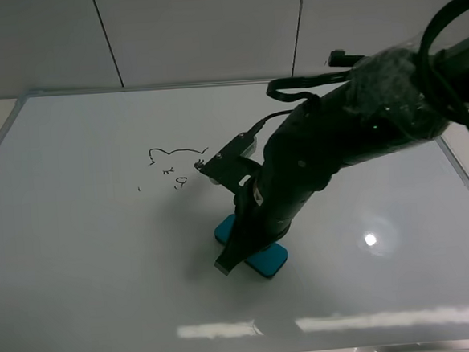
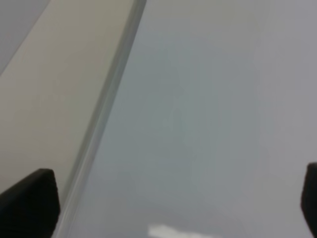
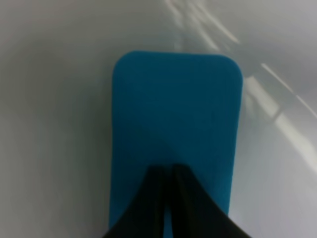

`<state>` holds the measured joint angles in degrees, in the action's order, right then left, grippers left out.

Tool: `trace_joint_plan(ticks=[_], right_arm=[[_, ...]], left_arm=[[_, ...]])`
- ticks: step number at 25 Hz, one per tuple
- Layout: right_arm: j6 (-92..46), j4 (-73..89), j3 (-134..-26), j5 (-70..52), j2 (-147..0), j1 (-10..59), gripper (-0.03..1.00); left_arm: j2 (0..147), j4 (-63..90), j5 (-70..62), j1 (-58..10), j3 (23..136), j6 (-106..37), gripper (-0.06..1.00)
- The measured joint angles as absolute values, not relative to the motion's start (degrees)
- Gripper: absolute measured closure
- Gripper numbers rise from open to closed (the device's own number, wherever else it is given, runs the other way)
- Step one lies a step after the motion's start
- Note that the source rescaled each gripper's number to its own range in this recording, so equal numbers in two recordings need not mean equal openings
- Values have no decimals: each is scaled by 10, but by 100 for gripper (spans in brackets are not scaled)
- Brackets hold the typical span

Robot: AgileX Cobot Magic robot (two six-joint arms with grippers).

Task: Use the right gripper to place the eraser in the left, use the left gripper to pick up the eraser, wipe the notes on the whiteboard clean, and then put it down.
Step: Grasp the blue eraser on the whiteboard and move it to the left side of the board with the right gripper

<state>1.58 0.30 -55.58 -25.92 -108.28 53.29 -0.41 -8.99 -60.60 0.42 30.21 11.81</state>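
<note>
Our right gripper (image 3: 166,173), jaws together, grips the middle of the eraser (image 3: 173,114), whose long axis runs diagonally from back left to front right; our left gripper (image 2: 171,201), jaws wide apart, hangs well clear of it.

I operate in a plain indoor test room of the laboratory or office type; the pictures do not settle which. Indicators: a glossy whiteboard (image 1: 80,275) with a thin silver frame (image 1: 172,85) lies flat as my worktop, and smooth pale wall panels (image 1: 200,29) divided by dark vertical seams (image 1: 108,40) stand directly behind it. Bright glare patches (image 1: 371,239) on the board surface indicate lamp light.
</note>
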Motion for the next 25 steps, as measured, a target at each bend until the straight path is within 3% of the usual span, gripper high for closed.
trace_joint_plan(ticks=[12,25], right_arm=[[16,14,-850,-347,-1260,629,97],[31,53,-1114,-397,-1405,640,97]], left_arm=[[-4,-90,-606,4,302,118,-4],[-4,-90,-606,4,302,118,-4]])
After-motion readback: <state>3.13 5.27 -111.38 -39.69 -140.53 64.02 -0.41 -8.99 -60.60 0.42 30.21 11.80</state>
